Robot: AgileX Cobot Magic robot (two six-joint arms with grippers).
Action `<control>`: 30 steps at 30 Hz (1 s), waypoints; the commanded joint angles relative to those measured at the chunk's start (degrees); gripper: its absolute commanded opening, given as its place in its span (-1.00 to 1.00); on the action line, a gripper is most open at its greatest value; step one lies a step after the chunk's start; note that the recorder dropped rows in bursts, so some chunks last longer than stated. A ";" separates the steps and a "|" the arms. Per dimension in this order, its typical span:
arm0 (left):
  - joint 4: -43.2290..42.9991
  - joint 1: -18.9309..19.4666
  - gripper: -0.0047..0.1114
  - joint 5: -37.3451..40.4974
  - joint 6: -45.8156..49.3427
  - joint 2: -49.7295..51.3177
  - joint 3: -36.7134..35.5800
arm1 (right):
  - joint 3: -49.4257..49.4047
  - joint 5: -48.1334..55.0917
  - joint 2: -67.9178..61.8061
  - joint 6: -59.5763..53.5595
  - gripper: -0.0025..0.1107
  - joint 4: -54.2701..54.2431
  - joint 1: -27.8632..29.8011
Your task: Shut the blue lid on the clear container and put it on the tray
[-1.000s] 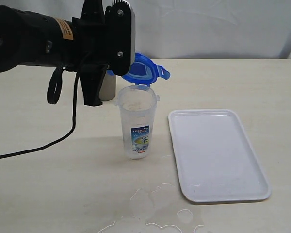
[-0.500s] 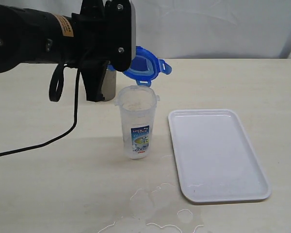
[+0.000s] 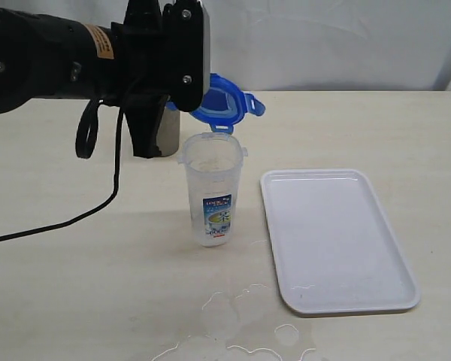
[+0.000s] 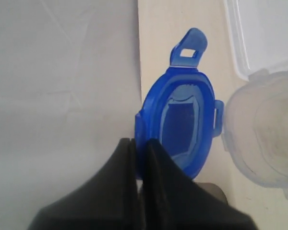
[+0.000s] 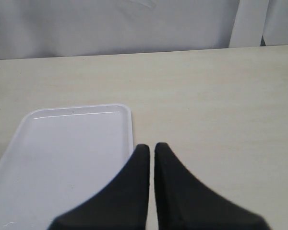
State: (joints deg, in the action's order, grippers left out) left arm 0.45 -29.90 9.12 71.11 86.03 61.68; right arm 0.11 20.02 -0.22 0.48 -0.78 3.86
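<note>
Left tool (image 4: 140, 143) clamped on the rim of the lid (image 3: 227, 102). The lid is translucent blue, rounded-square, with flaps sticking out, held in the air above the container (image 3: 212, 188), not touching it. Container clear, tall, open-topped, printed label on its side, upright on the counter (image 3: 60, 286) beside the tray (image 3: 338, 248). Right tool (image 5: 151, 147) closed, seemingly empty.
</note>
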 commanded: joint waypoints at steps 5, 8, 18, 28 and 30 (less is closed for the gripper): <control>0.64 -0.16 -0.92 0.22 -2.38 -0.45 0.39 | -0.11 -0.23 0.22 -0.48 -0.88 -0.14 -0.04; 0.49 -0.16 -0.92 1.32 -2.48 -0.45 0.39 | -0.11 -0.23 0.22 -0.48 -0.88 -0.14 -0.04; -2.75 0.21 -0.92 -3.27 -6.82 -0.45 0.39 | -0.11 -0.23 0.22 -0.48 -0.88 -0.14 -0.04; -45.90 5.24 -0.92 10.85 -52.67 -0.35 6.15 | -0.11 -0.23 0.22 -0.48 -0.88 -0.14 -0.04; -65.81 3.70 -0.92 21.16 -73.08 0.17 7.69 | -0.11 -0.23 0.22 -0.48 -0.88 -0.14 -0.04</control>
State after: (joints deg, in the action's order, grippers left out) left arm -43.24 -25.15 20.62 20.18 86.03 67.49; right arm 0.11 20.02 -0.22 0.48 -0.78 3.86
